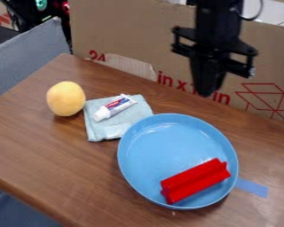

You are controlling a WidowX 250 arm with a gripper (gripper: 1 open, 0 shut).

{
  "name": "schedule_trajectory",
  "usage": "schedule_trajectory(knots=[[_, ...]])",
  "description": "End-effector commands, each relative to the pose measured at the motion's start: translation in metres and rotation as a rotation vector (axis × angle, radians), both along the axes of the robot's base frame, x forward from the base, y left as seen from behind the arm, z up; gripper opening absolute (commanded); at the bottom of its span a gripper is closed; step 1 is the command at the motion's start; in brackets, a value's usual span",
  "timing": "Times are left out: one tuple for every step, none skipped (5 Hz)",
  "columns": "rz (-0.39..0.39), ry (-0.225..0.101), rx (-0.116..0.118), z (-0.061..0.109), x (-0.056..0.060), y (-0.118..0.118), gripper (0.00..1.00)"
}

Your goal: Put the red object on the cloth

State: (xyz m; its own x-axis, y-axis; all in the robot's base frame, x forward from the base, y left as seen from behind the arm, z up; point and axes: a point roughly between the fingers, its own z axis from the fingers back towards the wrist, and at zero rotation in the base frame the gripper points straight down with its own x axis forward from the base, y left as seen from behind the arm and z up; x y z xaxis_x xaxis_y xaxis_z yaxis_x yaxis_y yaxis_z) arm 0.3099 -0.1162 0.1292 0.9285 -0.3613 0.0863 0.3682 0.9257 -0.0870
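The red bar (195, 182) was seen on the plate (177, 160), below the gripper (208, 82). Whether its fingers were parted could not be told.

Lighting: bright and even, with a soft pale sheen on the far side of the round blue plate (169, 146). Shadows: soft, faint, along the plate's near edge. Definition: low resolution; fine detail coarse throughout. Gripper (208, 84): dark, little surface detail, outline slightly soft.
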Motion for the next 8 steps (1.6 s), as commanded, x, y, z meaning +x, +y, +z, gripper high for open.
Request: schedule_trajectory(knots=[[0.004, -0.056, -0.051, 0.013, 0.003, -0.047, 1.0], [-0.002, -0.042, -0.057, -0.004, -0.02, -0.04, 1.0], [-0.034, -0.052, -0.056, -0.012, -0.04, -0.029, 1.0], [-0.113, -0.026, -0.053, -0.034, -0.069, -0.021, 1.0], [-0.193, -0.018, -0.033, -0.043, -0.078, -0.023, 1.0], [-0.204, 0.032, -0.034, -0.076, -0.076, -0.02, 1.0], [-0.203, 0.084, -0.043, -0.09, -0.088, -0.032, 1.0], [-0.189, 0.133, -0.013, -0.108, -0.082, -0.035, 1.0]])
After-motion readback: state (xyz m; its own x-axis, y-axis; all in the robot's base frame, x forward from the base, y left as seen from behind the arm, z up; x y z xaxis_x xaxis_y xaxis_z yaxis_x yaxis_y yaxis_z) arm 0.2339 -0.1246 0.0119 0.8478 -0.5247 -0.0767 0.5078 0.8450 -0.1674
